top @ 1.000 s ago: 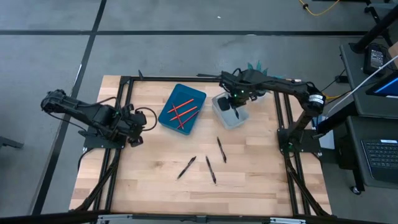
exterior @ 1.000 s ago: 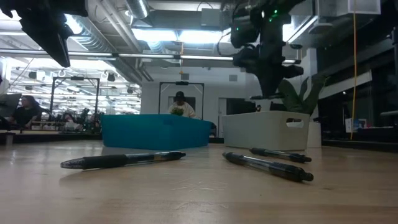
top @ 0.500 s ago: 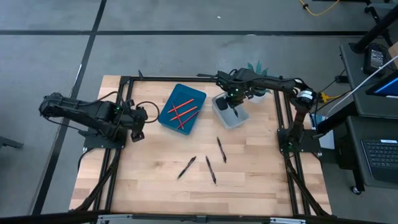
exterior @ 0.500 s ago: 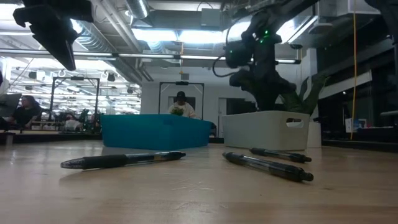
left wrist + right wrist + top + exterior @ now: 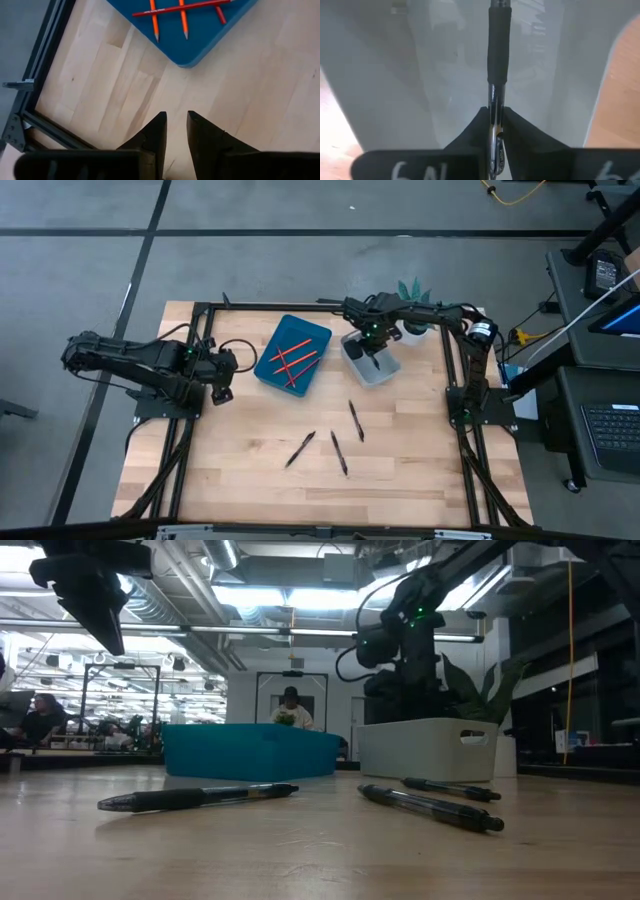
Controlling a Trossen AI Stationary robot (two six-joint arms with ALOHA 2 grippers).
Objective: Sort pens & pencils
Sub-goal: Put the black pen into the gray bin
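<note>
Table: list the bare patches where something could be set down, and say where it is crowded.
Free: the near edge of the table, below the three loose pens, and the strip between the left hand and the blue tray. Crowded: the blue tray, the white bin under the right hand, and mid-table.

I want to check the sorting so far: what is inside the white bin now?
Inside the white bin, the right gripper holds one black pen, lowered between its walls. The arm covers part of the bin floor, so other contents cannot be confirmed.
</note>
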